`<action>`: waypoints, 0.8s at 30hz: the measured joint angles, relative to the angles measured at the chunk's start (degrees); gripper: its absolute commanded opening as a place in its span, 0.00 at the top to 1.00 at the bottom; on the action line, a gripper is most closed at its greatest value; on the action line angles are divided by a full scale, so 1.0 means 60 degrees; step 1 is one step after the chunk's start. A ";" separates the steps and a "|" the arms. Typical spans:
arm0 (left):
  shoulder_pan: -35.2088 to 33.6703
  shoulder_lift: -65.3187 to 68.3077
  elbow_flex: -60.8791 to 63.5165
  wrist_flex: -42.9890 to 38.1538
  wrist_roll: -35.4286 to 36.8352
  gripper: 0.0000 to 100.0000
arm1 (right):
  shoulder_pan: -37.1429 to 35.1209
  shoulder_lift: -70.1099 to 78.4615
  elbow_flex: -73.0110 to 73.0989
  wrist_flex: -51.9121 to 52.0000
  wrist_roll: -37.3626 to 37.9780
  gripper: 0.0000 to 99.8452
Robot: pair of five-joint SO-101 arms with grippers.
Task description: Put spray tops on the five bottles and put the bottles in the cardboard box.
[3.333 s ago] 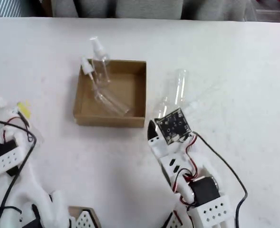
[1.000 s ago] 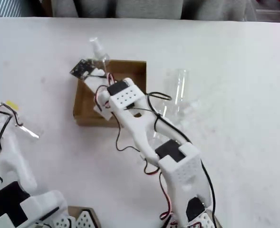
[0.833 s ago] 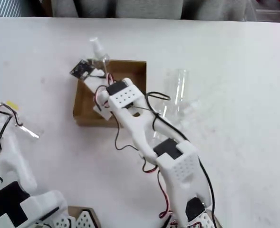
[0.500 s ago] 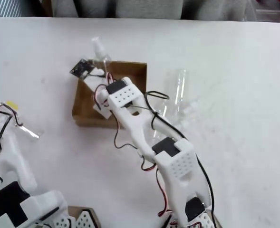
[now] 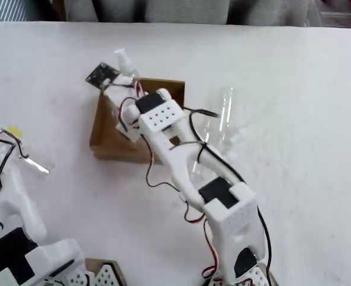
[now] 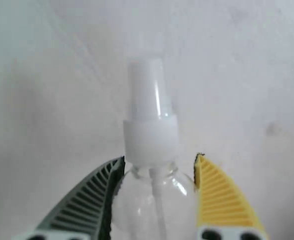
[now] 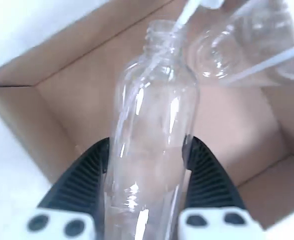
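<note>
1. Right hand (image 7: 147, 141) clenched on uncapped bottle (image 7: 154, 100), held inside cardboard box (image 7: 62, 105), neck toward a second bottle (image 7: 246, 45).
2. Left hand (image 6: 158, 161) grasps spray-topped bottle (image 6: 151, 200); white surface (image 6: 47, 75) behind.

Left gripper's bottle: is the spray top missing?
No, the bottle held in the left gripper has a white spray top seated on its neck.
</note>
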 measured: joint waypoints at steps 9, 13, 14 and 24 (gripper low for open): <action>0.0000 0.0000 0.0000 0.0000 0.0000 0.97 | -0.0029 -0.1187 0.0000 0.0879 0.0000 0.98; 0.0000 0.0000 0.0000 0.0000 0.0000 0.97 | -0.0029 -0.1949 0.0000 0.1509 0.0000 0.98; 0.0000 0.0000 0.0000 0.0000 0.0000 0.97 | -0.0029 -0.2168 0.0000 0.1700 0.0015 0.98; 0.0000 0.0000 0.0000 0.0000 0.0000 0.97 | -0.0029 -0.4234 0.0029 0.4601 0.0015 0.98</action>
